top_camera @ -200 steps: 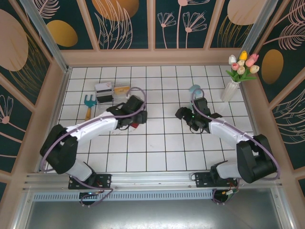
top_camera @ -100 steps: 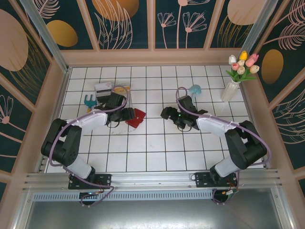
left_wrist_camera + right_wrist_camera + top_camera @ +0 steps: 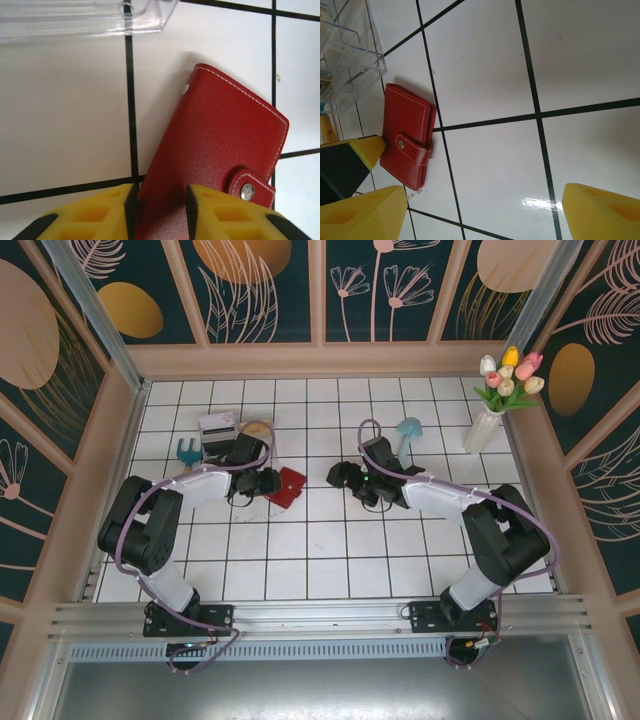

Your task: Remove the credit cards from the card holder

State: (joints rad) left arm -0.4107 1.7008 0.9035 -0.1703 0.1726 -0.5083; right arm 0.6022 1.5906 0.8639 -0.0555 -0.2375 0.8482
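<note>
The card holder [image 3: 291, 486] is a small red wallet lying closed on the white tiles, its snap tab [image 3: 246, 190] fastened. The credit cards are hidden. My left gripper [image 3: 160, 200] comes at it from the left, its jaws narrowed around the holder's near corner. A thin dark gap shows at the left pad, so I cannot tell whether they pinch it. From above, the left gripper [image 3: 268, 484] touches the holder's left end. My right gripper [image 3: 338, 475] hangs open just right of the holder, with bare tile between its fingers [image 3: 480, 215]. The card holder [image 3: 407, 135] lies beyond its left finger.
A clear plastic box [image 3: 220, 430] stands just behind the left gripper, its edge close to the holder [image 3: 85, 17]. A blue and yellow toy fork [image 3: 186, 453] lies at the left. A blue mushroom-shaped toy [image 3: 407, 427] and a vase of tulips [image 3: 486, 425] stand at the back right.
The left gripper drew back to the left off the card holder, uncovering it, and its jaws have narrowed about the holder's end. The right gripper moved left toward the holder, staying open.
</note>
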